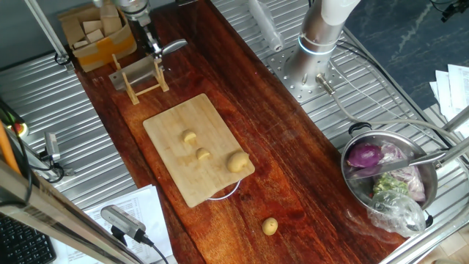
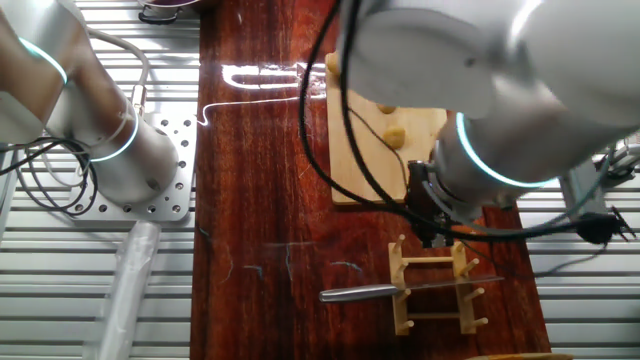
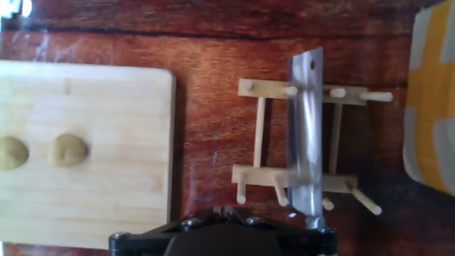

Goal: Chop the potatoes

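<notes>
Three pale potatoes [image 1: 190, 137] [image 1: 203, 154] [image 1: 237, 161] lie on the wooden cutting board [image 1: 172, 176], the last one the largest. A fourth potato [image 1: 270, 226] rests on the dark table nearer the front. The hand view shows two of the potatoes [image 3: 69, 149] [image 3: 11, 153] on the board [image 3: 106, 107]. A steel knife [image 3: 306, 135] lies across a small wooden peg rack [image 3: 259, 135] beyond the board. My gripper [image 1: 154, 45] [image 2: 432, 238] hovers over that rack. Its fingertips [image 3: 224, 209] sit close together, shut on nothing, to the side of the blade. The knife's handle sticks out from the rack.
A steel bowl [image 1: 352, 183] with a purple onion [image 1: 364, 155] and greens stands at the right. A cardboard box of wooden blocks [image 1: 95, 33] sits behind the rack. Papers [image 1: 132, 213] and cables lie at the front left. The arm's base [image 1: 322, 37] stands at the back.
</notes>
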Controlling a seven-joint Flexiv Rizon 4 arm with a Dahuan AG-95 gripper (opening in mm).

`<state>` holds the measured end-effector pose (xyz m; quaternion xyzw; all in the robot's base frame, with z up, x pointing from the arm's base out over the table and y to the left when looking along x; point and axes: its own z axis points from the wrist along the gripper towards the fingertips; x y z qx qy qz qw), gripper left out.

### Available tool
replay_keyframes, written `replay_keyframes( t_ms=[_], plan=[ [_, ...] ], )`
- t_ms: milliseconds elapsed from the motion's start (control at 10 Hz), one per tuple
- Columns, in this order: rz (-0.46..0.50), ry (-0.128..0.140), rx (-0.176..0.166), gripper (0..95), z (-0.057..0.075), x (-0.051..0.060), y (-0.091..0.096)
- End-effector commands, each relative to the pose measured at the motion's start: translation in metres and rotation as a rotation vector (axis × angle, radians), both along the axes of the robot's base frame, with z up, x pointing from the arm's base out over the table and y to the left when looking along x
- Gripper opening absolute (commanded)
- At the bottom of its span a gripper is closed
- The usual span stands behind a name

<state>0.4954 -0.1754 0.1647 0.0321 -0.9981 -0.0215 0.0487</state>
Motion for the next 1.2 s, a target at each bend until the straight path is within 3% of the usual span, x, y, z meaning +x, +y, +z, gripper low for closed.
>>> replay_keyframes(
  t_ms=[100,300,400,600,700,1000,1200],
  plan=[
    [0.074,-0.021,0.013,0.0,-0.008,0.001,-0.043],
    [0.068,-0.015,0.019,0.0,-0.008,0.001,-0.043],
    [0.064,-0.013,0.023,19.0,-0.008,0.001,-0.043],
    [0.035,-0.017,0.005,19.0,-0.012,0.004,-0.039],
    [0.049,-0.019,0.001,38.0,-0.02,0.007,-0.047],
    [0.098,-0.019,0.015,38.0,-0.029,0.02,-0.072],
    [0.106,-0.022,0.037,38.0,-0.029,0.02,-0.072]
  ],
)
